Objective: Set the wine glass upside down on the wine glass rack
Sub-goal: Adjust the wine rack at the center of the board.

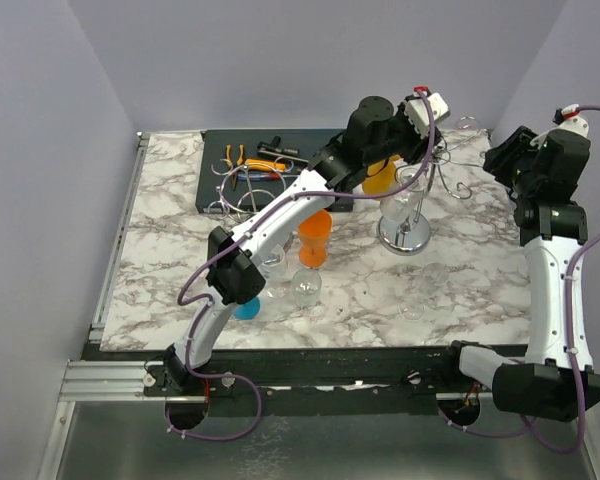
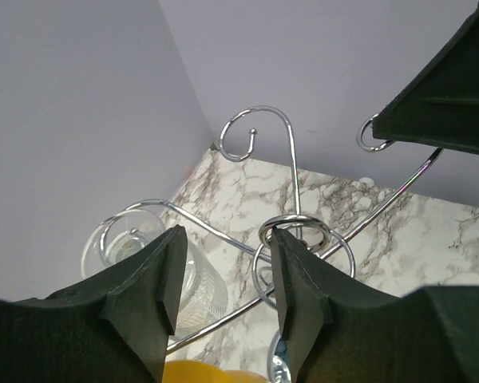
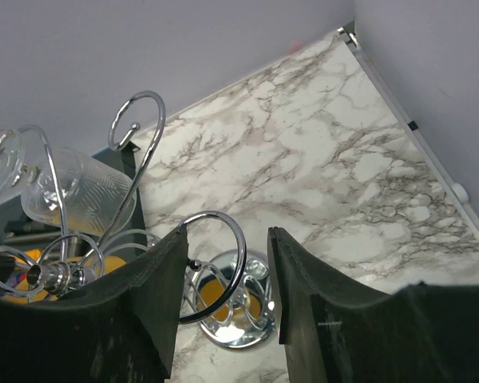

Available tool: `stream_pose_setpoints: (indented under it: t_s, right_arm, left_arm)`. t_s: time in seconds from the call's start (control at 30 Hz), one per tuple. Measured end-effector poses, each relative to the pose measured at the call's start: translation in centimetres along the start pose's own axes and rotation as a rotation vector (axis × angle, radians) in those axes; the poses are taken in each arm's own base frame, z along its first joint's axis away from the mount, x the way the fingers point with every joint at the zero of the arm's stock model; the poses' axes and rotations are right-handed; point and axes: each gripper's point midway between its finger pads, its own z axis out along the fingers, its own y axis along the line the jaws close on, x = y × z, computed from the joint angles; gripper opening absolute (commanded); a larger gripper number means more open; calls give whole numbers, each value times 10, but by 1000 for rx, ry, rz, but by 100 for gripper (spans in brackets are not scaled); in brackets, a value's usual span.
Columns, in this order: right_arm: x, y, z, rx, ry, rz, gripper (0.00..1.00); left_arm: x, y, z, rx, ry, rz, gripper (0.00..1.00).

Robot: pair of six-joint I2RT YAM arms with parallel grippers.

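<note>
Wine glass rack [image 1: 404, 236] stands right of centre on the marble tabletop [image 1: 180, 220]. Left end effector [image 2: 223, 263] is over it and right end effector [image 3: 227, 263] near its right side, both spread with nothing between the fingers. Clear ribbed wine glass [image 3: 76, 195] hangs tilted from one rack arm, foot in a wire loop.

Left arm [image 1: 280, 215] stretched far forward and across to the right, wrist raised and about level, left gripper [image 2: 226, 275] with jaws apart, right arm [image 1: 548, 270] upright on its own side, folded at the top, right gripper [image 3: 226, 279] jaws apart too
</note>
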Motion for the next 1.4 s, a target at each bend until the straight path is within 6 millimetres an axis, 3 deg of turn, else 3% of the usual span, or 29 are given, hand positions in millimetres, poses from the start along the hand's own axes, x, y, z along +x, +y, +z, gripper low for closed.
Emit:
stream_pose_setpoints:
  t_s: [0.13, 0.3, 0.53, 0.7, 0.9, 1.13, 1.4]
  right_arm:
    - [0, -1, -1, 13, 22, -15, 63]
    - [-5, -2, -9, 33, 37, -40, 66]
    - [-35, 9, -7, 17, -11, -63, 67]
    - [-45, 12, 18, 15, 1, -84, 69]
    - [-33, 20, 57, -31, 67, -90, 69]
    - [-15, 30, 80, -117, 127, -71, 68]
    - [-14, 43, 92, -236, 143, -10, 50]
  left_arm:
    - [-10, 5, -10, -18, -4, 11, 60]
    - [-35, 12, -25, -35, -36, 22, 62]
    - [-59, 9, -36, -34, -74, -13, 63]
    - [-55, -21, -30, 13, -55, -27, 66]
    - [-51, -47, -21, 24, -42, -33, 70]
    - [-28, -43, -10, -10, 2, -48, 71]
    - [-15, -35, -3, -56, 22, -48, 67]
